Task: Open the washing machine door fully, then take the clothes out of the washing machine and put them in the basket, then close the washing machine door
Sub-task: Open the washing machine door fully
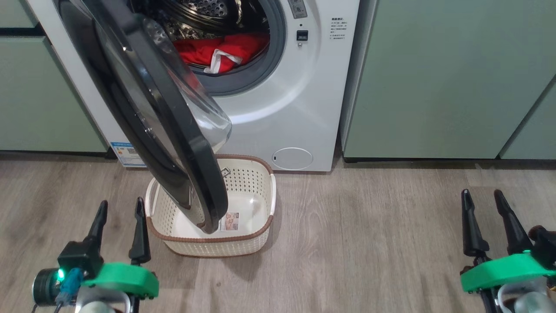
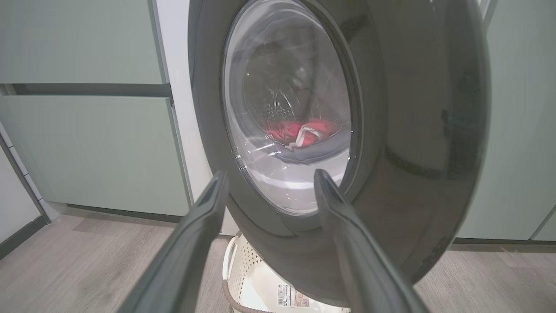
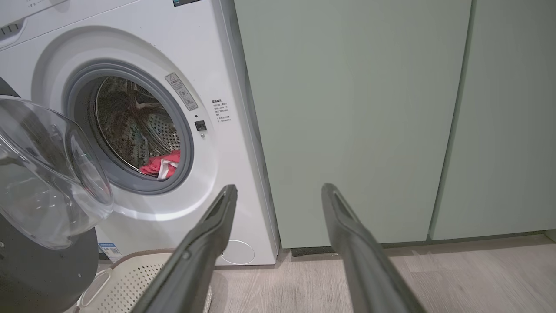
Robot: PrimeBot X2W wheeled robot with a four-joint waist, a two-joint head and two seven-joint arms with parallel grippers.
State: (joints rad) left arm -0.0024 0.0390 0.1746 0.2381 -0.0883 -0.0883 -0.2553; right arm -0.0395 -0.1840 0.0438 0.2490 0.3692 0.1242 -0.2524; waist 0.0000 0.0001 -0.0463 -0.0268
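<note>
Clothes [image 1: 226,52], red with a strip of white trim, lie in the drum [image 1: 204,13] of the washing machine [image 1: 295,108], low against its grey rubber rim. The door [image 1: 191,148] stands swung partway out from the washing machine on its left-hand hinge. Its clear glass bowl [image 1: 208,117] faces the opening, and its lower edge hangs above the basket [image 1: 208,245]. That basket sits on the wooden floor [image 1: 369,239] just in front of the washing machine, below the opening, with a label sticker [image 1: 229,221] showing on its bottom.

Left jaws are spread wide and grip nothing. Their two dark fingers [image 1: 140,234] are low in front of the washing machine, just left of the basket, and in the left wrist view they point at the door's outer face. Right jaws are likewise wide apart and hold nothing. Their fingers [image 1: 471,230] are well to the right of the washing machine, in front of the pale green cabinet [image 1: 434,78] that stands beside it.
</note>
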